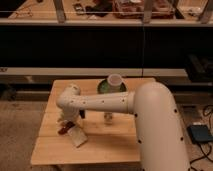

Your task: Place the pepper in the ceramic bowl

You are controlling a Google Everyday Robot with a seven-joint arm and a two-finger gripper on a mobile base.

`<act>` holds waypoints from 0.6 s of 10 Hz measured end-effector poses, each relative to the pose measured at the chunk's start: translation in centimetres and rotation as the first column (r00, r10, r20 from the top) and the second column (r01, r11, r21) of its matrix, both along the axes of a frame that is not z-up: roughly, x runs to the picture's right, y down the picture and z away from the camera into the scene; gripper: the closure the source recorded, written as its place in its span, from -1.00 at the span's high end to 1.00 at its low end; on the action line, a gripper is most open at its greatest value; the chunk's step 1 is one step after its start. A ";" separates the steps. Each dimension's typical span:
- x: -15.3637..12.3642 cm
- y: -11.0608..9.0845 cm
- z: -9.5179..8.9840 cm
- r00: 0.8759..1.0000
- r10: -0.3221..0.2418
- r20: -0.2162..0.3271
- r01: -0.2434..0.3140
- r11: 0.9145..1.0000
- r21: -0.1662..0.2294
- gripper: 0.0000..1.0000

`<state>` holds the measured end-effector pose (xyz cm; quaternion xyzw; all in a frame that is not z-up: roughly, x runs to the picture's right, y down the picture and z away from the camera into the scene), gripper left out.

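The pepper (63,130) is a small red-orange chilli lying on the wooden table (110,150) near its left side. It lies right beside a pale sponge-like block (77,136). My gripper (69,121) hangs at the end of the white arm (105,102), directly over the pepper and very close to it. The ceramic bowl (104,87) is dark green and sits at the back middle of the table, well to the right of the gripper. A small white cup (115,80) stands in the bowl.
A small pale object (108,118) stands on the table under the arm's forearm. The arm's thick white body (160,130) covers the table's right part. A dark shelf unit runs behind the table. A dark flat device (199,134) lies on the floor at right.
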<state>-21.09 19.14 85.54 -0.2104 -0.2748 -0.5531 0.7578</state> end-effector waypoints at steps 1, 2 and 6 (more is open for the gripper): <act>-0.1 0.3 0.4 1.000 0.001 -0.005 -0.001 1.000 -0.011 -0.01; -0.2 0.6 0.7 1.000 0.002 -0.004 -0.002 1.000 -0.018 -0.17; 1.5 0.5 0.6 1.000 0.018 -0.025 -0.019 0.999 -0.042 -0.94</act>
